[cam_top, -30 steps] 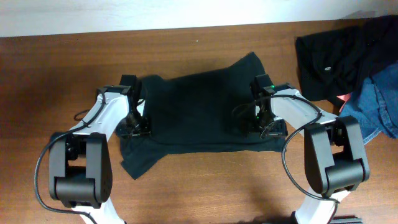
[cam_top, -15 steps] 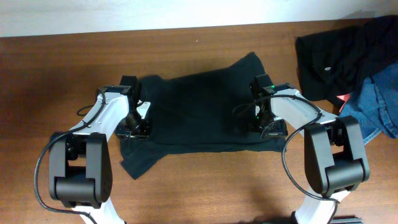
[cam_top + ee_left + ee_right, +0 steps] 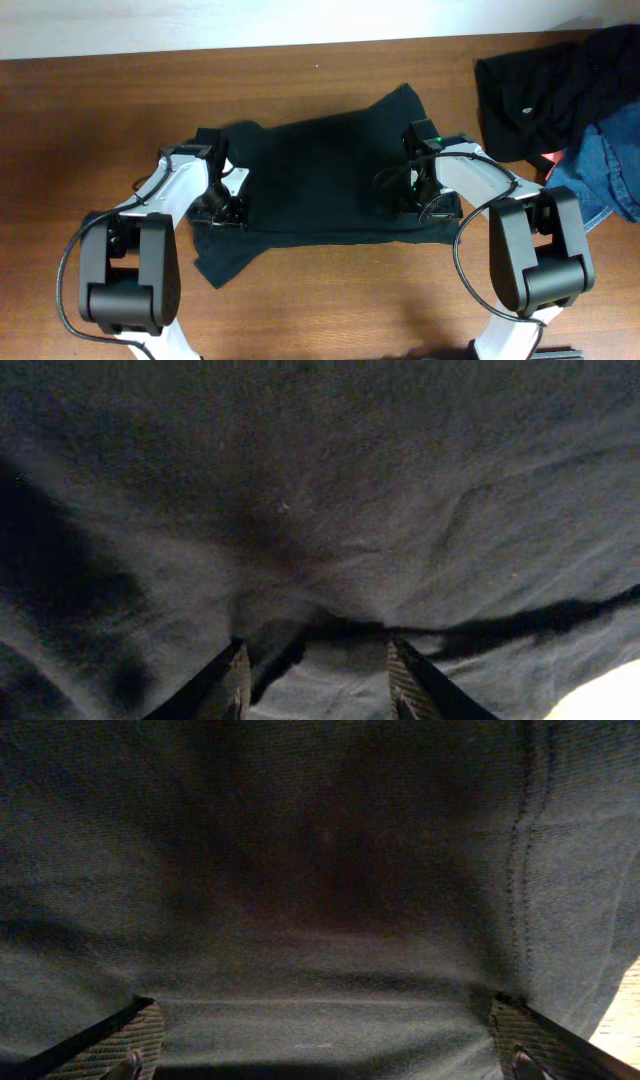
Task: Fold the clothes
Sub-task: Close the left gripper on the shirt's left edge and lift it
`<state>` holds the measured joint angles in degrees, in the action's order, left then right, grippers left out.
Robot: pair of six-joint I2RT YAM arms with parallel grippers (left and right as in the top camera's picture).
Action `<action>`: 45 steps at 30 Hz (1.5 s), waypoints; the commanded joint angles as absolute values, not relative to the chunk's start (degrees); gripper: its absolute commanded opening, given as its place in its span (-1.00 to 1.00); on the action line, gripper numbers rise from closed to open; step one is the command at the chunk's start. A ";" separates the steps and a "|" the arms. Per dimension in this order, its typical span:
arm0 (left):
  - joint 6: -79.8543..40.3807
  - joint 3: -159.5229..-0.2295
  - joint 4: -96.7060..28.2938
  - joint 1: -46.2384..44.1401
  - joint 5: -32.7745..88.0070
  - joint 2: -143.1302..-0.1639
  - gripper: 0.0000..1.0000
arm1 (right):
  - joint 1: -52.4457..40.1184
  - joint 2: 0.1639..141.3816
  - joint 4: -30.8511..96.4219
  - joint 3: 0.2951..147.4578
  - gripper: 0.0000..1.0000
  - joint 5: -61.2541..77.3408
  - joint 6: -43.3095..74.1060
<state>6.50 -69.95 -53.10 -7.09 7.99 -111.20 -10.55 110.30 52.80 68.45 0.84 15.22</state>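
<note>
The left claw (image 3: 320,682) stands at a middling width, its 2 fingers (image 3: 232,682) planted either side of a raised ridge of black fabric. Creases fan out from that ridge across the cloth. Whether the fingers actually clamp the ridge or only bracket it, I cannot tell. The right claw (image 3: 325,1042) is spread wide, with 1 ribbed pad (image 3: 120,1042) at each lower corner of its wrist view and flat, smooth cloth stretched between them. Nothing is pinched there.

The 2 wrist views show only weave at close range: the left one the pucker and a pale patch at its lower right corner, the right one a stitched seam running down its right side. The overhead view alone gives the layout. The T-shirt (image 3: 310,180) lies spread across the middle of the brown table (image 3: 350,300), a sleeve trailing off at its lower left. Both claws press down on it, the left near its left edge, the right near its right edge, and the arms reach in from the near side. Well apart, at the far right corner, sits a heap of black cloth (image 3: 540,90) beside blue denim (image 3: 612,175).
</note>
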 commanded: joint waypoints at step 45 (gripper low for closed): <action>5.43 -80.16 -69.08 -7.11 11.33 -110.76 -0.99 | -10.39 111.15 52.62 67.33 0.97 -0.71 15.51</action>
<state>6.96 -79.31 -68.53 -7.09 8.97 -110.30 -10.55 110.30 52.80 68.45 0.84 15.20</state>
